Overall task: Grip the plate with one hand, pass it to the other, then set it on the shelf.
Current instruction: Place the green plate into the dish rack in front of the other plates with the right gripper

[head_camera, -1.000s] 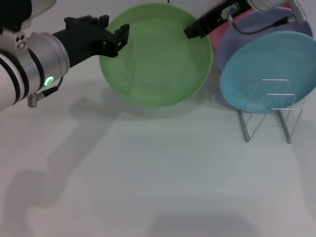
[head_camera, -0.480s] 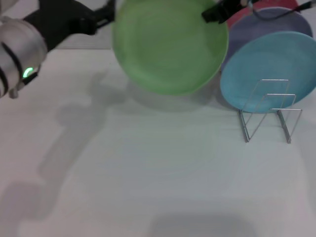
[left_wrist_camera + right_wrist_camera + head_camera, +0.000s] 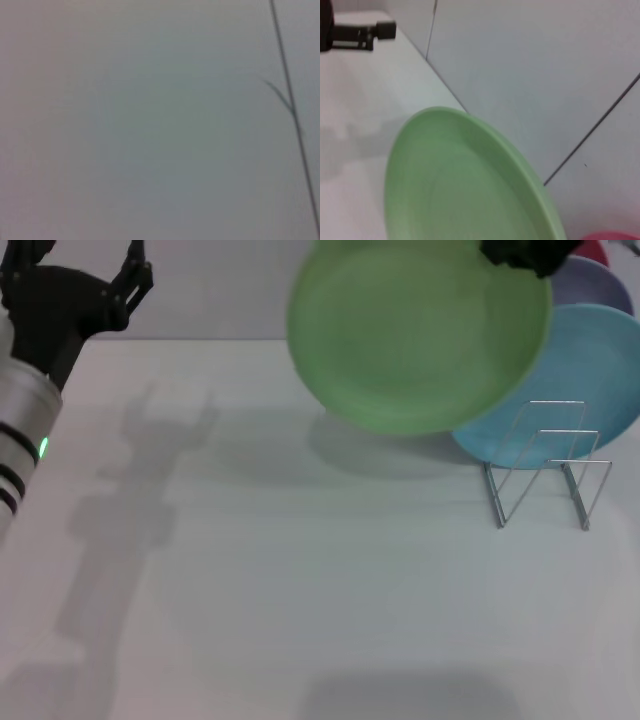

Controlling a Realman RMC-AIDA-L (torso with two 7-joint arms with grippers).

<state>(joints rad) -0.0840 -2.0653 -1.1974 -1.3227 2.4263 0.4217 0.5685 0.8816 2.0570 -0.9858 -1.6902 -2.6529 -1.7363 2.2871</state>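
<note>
Hanging tilted above the table (image 3: 300, 590), the green plate (image 3: 420, 335) is pinched at its upper rim by the right gripper (image 3: 525, 254), partly cut off. It overlaps the blue plate (image 3: 590, 380) behind the wire rack (image 3: 545, 465). The left gripper (image 3: 75, 280) stands well apart, prongs spread, holding nothing. No writing shows.

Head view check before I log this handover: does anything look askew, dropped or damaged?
Nothing stands out. The green plate hangs tilted in the air, gripped at its upper rim by the right gripper, above the blue plate leaning behind the wire rack. The left gripper is apart, open.
</note>
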